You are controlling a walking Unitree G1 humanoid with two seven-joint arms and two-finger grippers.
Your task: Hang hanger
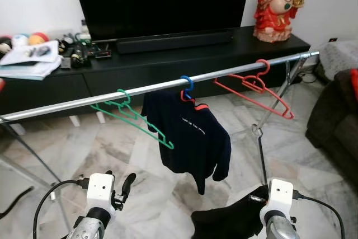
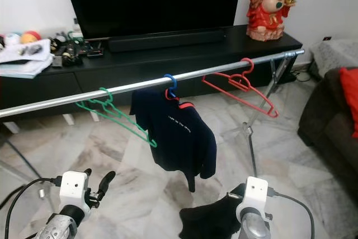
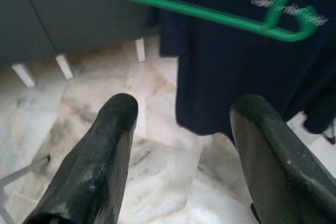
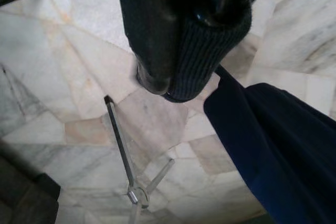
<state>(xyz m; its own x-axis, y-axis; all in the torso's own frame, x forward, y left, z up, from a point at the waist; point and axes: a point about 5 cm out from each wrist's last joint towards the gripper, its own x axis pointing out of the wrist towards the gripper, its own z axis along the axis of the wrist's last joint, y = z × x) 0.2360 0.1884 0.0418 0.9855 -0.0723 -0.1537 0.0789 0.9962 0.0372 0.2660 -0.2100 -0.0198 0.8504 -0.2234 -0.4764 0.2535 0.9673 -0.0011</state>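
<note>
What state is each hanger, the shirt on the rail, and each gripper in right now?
Green hanger: on the rail, empty.
Blue hanger: on the rail, carrying the navy shirt.
Red hanger: on the rail, empty.
Left gripper: open, empty.
Right gripper: shut on dark garment.

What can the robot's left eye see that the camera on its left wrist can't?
The left eye view has the metal rail, the red hanger, the blue hanger, the TV and the right gripper shut on a dark garment. The left wrist view looks close along the open left gripper. Both share the green hanger and navy shirt.
</note>
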